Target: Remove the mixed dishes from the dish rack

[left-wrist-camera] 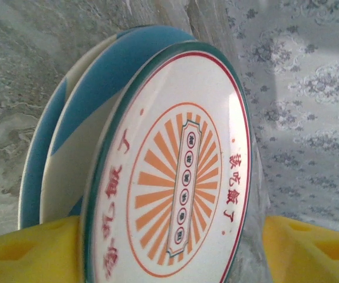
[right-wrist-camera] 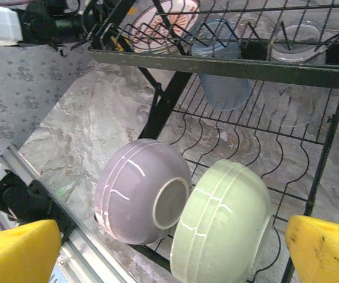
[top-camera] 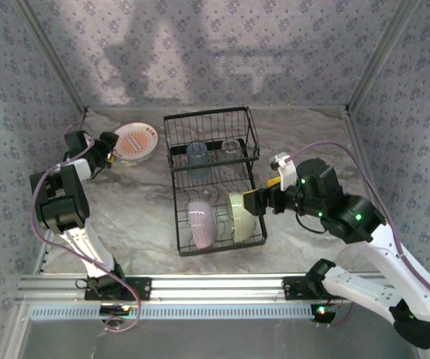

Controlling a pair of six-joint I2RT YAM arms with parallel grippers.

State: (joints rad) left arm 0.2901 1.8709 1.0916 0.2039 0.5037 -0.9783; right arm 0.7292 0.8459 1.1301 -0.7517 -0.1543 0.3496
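Note:
The cream plate with an orange sunburst point(top-camera: 134, 140) lies on top of a blue-and-white striped plate point(left-wrist-camera: 92, 100) on the table, left of the dish rack point(top-camera: 213, 120). My left gripper point(top-camera: 112, 152) is open at the stack's near-left rim. Its yellow fingers point(left-wrist-camera: 33, 253) stand on either side of the cream plate point(left-wrist-camera: 181, 177). In the rack's lower section a lavender bowl point(top-camera: 202, 223) and a pale green bowl point(top-camera: 242, 218) stand on edge. A translucent blue cup point(top-camera: 197, 157) sits in the raised basket. My right gripper point(top-camera: 257, 200) is open beside the green bowl point(right-wrist-camera: 222, 224), holding nothing.
A clear cup point(top-camera: 231, 146) sits beside the blue cup in the basket. Patterned walls close in the table on three sides. An aluminium rail point(top-camera: 215, 288) runs along the near edge. Bare marbled table lies to the right of the rack.

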